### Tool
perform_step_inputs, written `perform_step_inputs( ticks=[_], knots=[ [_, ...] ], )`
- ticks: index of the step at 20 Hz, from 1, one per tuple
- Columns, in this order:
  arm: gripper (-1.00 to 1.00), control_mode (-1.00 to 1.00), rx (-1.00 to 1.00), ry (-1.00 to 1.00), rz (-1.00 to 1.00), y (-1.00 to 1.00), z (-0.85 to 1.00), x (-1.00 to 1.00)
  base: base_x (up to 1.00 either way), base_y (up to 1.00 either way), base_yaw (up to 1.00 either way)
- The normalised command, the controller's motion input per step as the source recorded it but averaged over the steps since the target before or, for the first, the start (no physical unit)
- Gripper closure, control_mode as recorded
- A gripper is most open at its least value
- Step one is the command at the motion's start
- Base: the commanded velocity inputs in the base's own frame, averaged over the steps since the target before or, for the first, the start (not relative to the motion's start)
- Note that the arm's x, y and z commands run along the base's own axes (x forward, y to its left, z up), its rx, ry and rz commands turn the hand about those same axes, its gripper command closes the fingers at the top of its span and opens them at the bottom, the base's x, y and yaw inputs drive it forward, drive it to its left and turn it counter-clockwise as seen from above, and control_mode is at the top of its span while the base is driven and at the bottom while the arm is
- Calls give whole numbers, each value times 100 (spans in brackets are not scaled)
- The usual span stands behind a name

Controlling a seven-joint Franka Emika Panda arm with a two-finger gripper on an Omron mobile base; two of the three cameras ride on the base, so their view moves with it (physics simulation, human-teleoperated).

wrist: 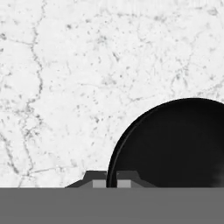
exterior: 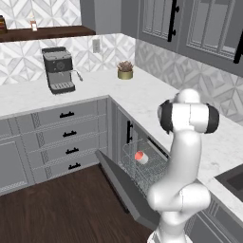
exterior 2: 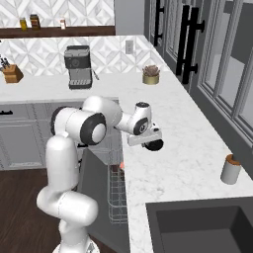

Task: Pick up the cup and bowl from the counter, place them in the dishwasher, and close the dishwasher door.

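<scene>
The black bowl [wrist: 175, 144] sits on the white marble counter [wrist: 65, 87], near its front edge. My gripper [wrist: 112, 183] is shut on the bowl's rim, one fingertip on each side of it. In the right base view the gripper [exterior 2: 151, 142] reaches over the counter [exterior 2: 183, 148] to the bowl [exterior 2: 156, 145]. The cup [exterior: 140, 156], pale with a red top, lies in the wire rack of the dishwasher [exterior: 142, 166]. The dishwasher door [exterior: 124, 187] hangs open, tilted down toward the floor.
A coffee machine [exterior: 59, 70] and a potted plant [exterior: 125, 70] stand at the back of the counter. A brown-capped soap bottle [exterior 2: 231, 169] stands beside the dark sink [exterior 2: 197, 225]. A knife block [exterior 2: 11, 73] is at the far left. A drawer cabinet stands to the left of the dishwasher.
</scene>
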Motion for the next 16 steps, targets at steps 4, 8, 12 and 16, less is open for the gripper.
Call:
perform_step_inputs(
  ticks=[4,8,12,16],
  knots=[
    [100,-100,0,0,0,99,48,-98,0,0,0],
    [100,-100,1,0,0,100,30,-100,0,0,0],
    [100,-100,6,0,0,96,26,-97,0,0,0],
    [100,-100,16,9,0,56,-12,-26,0,0,0]
  ],
)
